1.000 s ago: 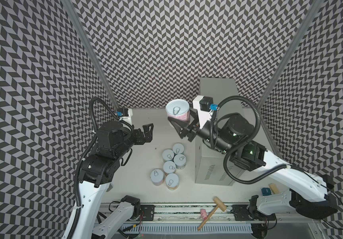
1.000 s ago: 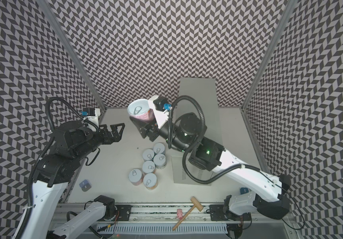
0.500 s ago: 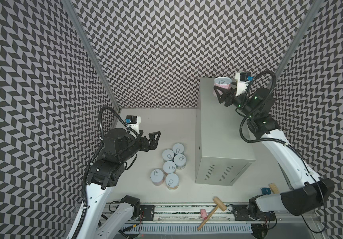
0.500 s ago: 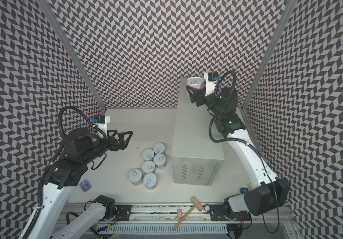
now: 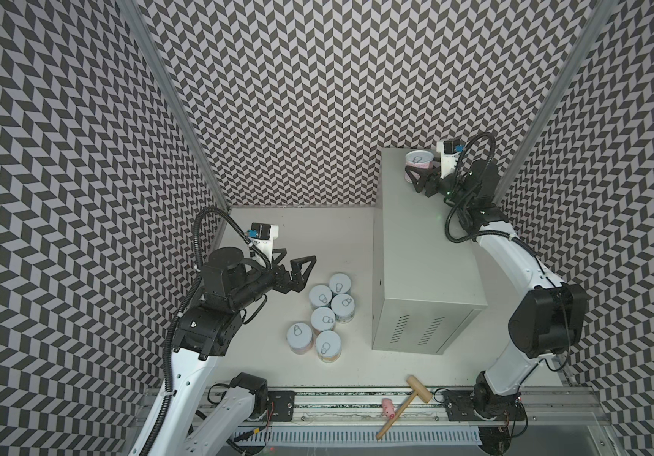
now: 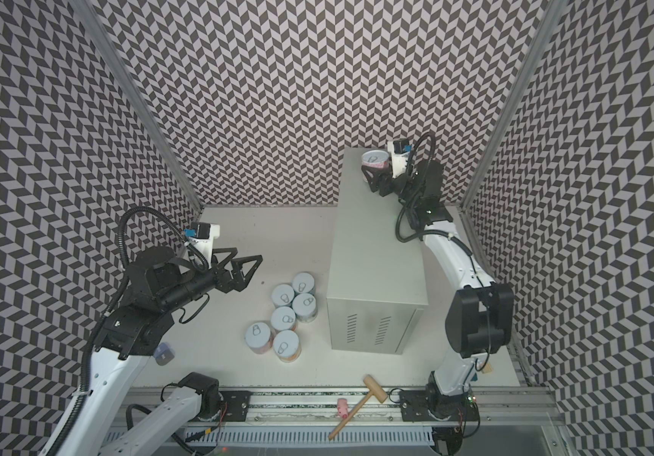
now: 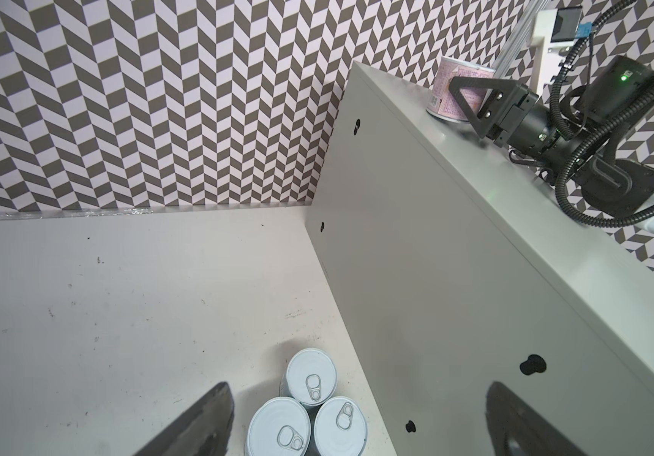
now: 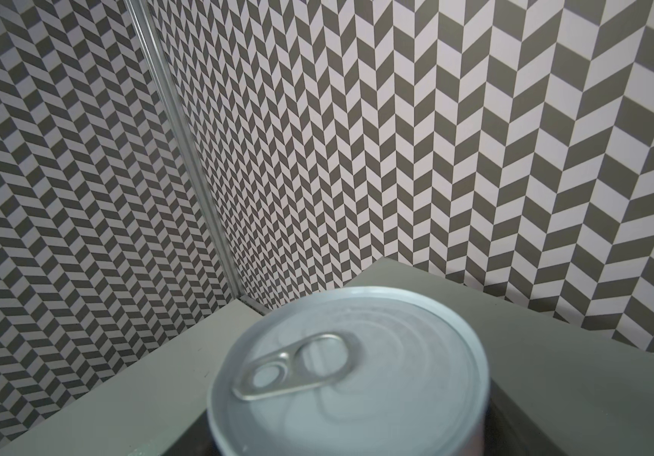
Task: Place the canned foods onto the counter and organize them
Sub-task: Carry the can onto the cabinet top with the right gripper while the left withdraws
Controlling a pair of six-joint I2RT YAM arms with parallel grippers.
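**Canned foods: six below the left fingers, one gripped at the cabinet's far corner**

Nearest, on the table (image 5: 278,225), just beside the long side of the grey cabinet (image 5: 424,256): six cans (image 5: 323,318), upright, lids up, packed close in a loose cluster.

Just beyond them and to the left, above the table: left gripper (image 5: 299,254), fingers (image 7: 199,426) spread wide, holding nothing, pointed toward the cabinet. From the left wrist view, three of the six visible ahead, between the two fingertips.

Judged the deciding relation for the next pick: cluster ahead of and below these fingers, each can's axis vertical. Calls for a drop, then a grasp around the side wall. Left arm plainly the nearer; right arm well apart.

Farthest, on the cabinet's flat top at the back corner near the wall: pink can (image 5: 419,160), upright, clamped between the fingers of the right gripper (image 5: 417,173), reaching in roughly level from the side. Base at or just over the top; contact hard to tell. Probably only a release and a straight pull-back needed there.
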